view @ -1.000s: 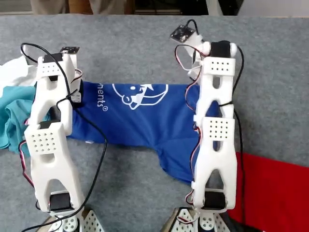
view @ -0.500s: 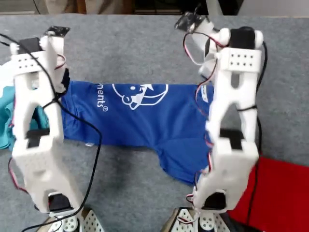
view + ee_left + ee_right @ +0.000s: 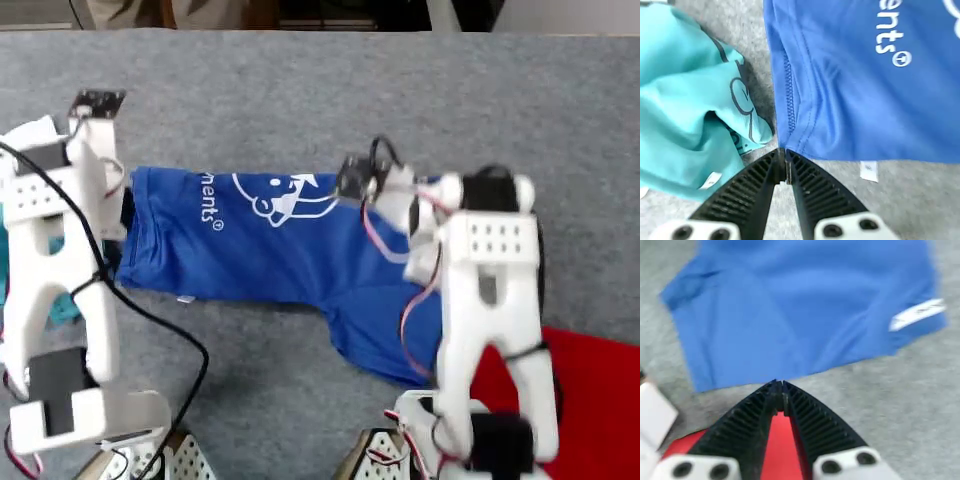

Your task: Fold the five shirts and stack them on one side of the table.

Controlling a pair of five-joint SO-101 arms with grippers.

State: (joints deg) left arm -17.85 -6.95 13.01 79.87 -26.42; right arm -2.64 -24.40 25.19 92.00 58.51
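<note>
Toward the near edge of the blue shirt [image 3: 290, 250] the right arm has been drawn back. The fingers of the left gripper [image 3: 784, 167] and the right gripper [image 3: 779, 390] are pressed together, so another fold is probably intended.

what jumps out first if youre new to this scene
The blue shirt with its white print lies spread across the middle of the grey table. A crumpled teal shirt lies beside its left hem, and a red shirt lies at the near right corner. The left gripper and the right gripper each sit shut at an edge of the blue shirt.
</note>
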